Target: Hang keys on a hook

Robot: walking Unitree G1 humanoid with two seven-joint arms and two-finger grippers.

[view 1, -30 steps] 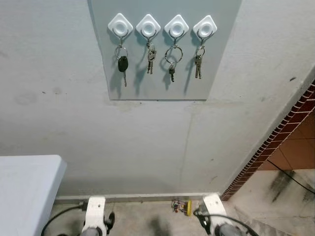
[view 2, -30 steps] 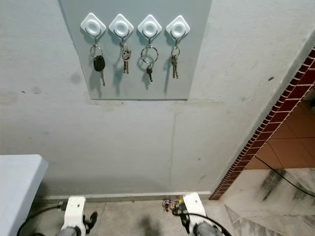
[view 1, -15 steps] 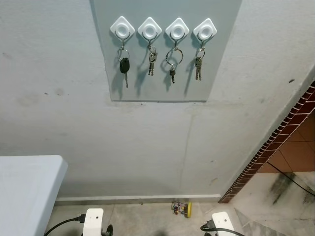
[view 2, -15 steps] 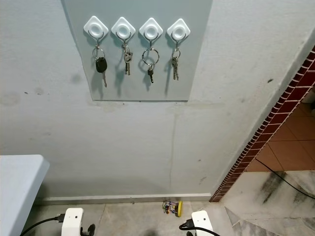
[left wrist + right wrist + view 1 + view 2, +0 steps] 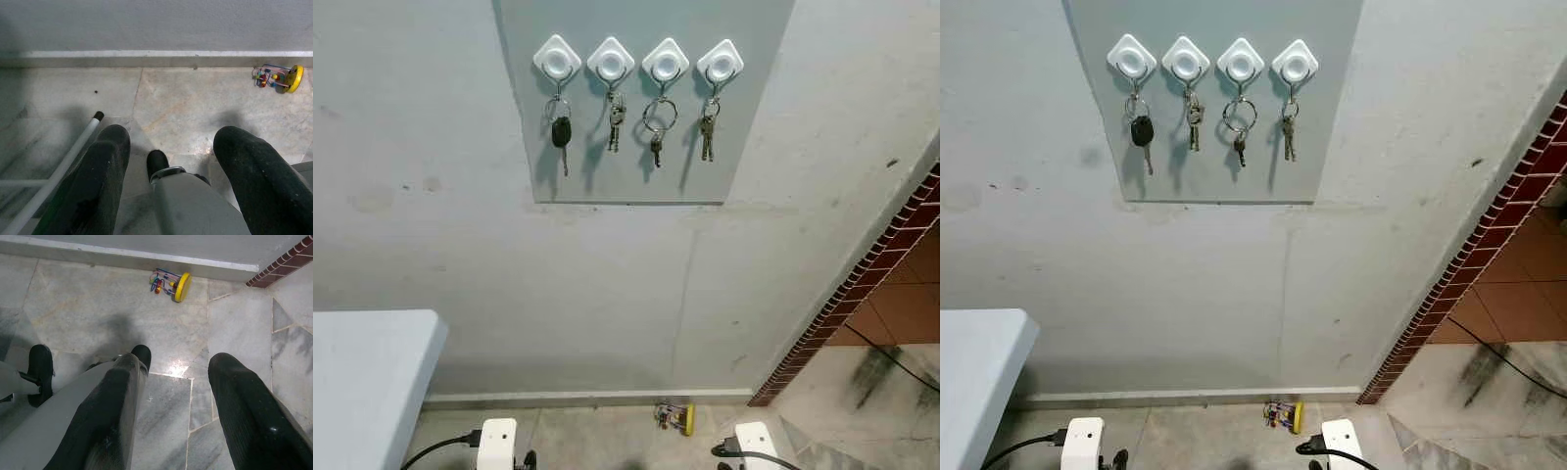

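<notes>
Four white diamond-shaped hooks sit in a row on a grey panel (image 5: 636,176) on the wall, from the leftmost hook (image 5: 557,57) to the rightmost hook (image 5: 721,60). Each one carries keys: a black-headed key (image 5: 561,131), a small bunch (image 5: 615,116), a large ring with one key (image 5: 658,116), and another bunch (image 5: 707,132). Both arms hang low, far below the hooks. My left gripper (image 5: 173,134) is open over the floor, with nothing between its fingers. My right gripper (image 5: 176,360) is open too, holding nothing.
A white table (image 5: 362,372) stands at the left against the wall. A small toy with a yellow disc (image 5: 675,416) lies on the floor by the skirting. A red-brick edge (image 5: 862,284) runs along the right. A white pole (image 5: 54,171) lies near my left gripper.
Both arms have sunk lower in the eye views; just their white wrists show at the bottom edge. The camera has tilted slightly. The keys hang as before.
</notes>
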